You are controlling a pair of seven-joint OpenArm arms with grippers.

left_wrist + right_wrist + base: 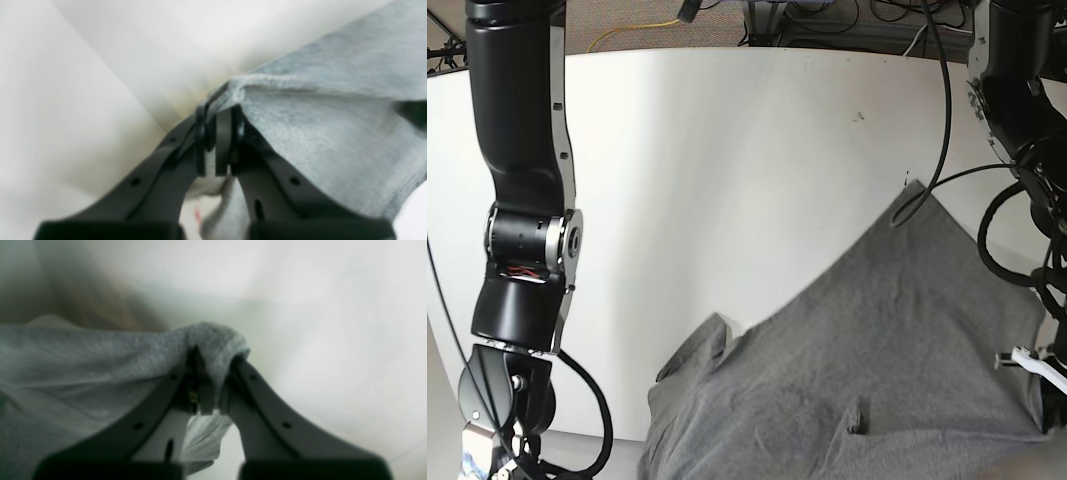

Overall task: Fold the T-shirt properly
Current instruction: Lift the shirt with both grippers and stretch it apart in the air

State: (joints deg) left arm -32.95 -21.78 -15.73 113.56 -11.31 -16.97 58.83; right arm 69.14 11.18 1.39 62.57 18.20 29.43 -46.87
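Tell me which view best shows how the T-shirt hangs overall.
The base view: the T-shirt hangs between the two grippers above the white table, a sleeve sticking out toward the table's middle. Each wrist view shows only a blurred bunch of grey fabric pinched in the left gripper or right gripper.

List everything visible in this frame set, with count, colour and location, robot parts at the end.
T-shirt: one, heather grey, held up over the table's near right part, an edge pinched in each gripper.
Table: one, white, filling most of the base view.
Cables: several, black and one yellow, on the floor beyond the table's far edge.
Left gripper: one, black, jaws closed on a hemmed edge of the shirt.
Right gripper: one, black, jaws closed on a bunched fold of the shirt.
Arms: two, black, at the left and right edges of the base view.
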